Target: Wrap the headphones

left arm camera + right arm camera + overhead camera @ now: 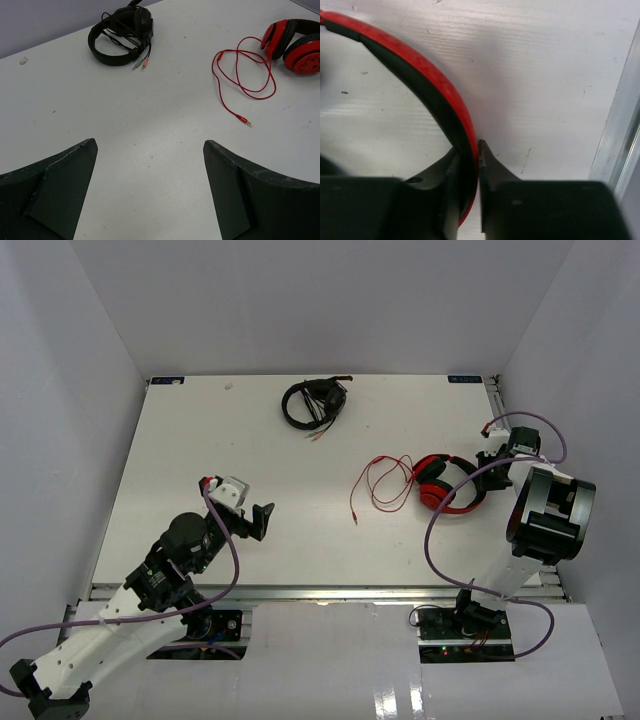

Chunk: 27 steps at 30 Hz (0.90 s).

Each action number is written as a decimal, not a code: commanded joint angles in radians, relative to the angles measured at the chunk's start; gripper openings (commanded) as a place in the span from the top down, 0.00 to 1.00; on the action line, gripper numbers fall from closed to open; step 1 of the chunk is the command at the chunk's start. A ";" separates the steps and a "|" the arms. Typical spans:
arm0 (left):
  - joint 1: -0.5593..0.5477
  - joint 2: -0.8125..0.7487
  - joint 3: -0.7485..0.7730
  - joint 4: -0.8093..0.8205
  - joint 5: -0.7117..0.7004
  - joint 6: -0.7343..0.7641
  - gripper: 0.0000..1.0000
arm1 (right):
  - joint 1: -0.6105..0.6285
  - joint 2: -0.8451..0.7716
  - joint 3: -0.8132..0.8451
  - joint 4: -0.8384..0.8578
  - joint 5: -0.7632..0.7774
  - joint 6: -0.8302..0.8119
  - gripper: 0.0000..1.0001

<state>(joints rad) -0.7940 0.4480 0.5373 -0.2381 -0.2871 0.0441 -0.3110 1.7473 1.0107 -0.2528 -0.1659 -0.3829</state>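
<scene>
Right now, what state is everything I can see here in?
Red headphones, lying flat, band pinched.
Red cable, loose, unwrapped, plug free.
Black headphones, lying untouched, cable bundled.
Left hand, open, holding nothing.
Right hand, shut on the red band.

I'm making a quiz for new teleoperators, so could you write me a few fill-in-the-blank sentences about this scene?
1. The right gripper is clamped on the red headphones' ____.
2. The left gripper is ____.
3. The second pair of headphones is all ____.
4. The cable lying uncoiled is ____.
Missing words: headband; open; black; red.
</scene>
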 commanded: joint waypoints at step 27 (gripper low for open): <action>-0.050 0.214 -0.019 0.293 0.676 -0.234 0.02 | 0.429 -0.810 0.055 -0.189 -0.366 0.030 0.92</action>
<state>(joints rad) -0.8091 0.6816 0.5056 -0.0571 0.2938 -0.1595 0.1158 0.9715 0.8872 -0.4636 -0.4826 -0.4175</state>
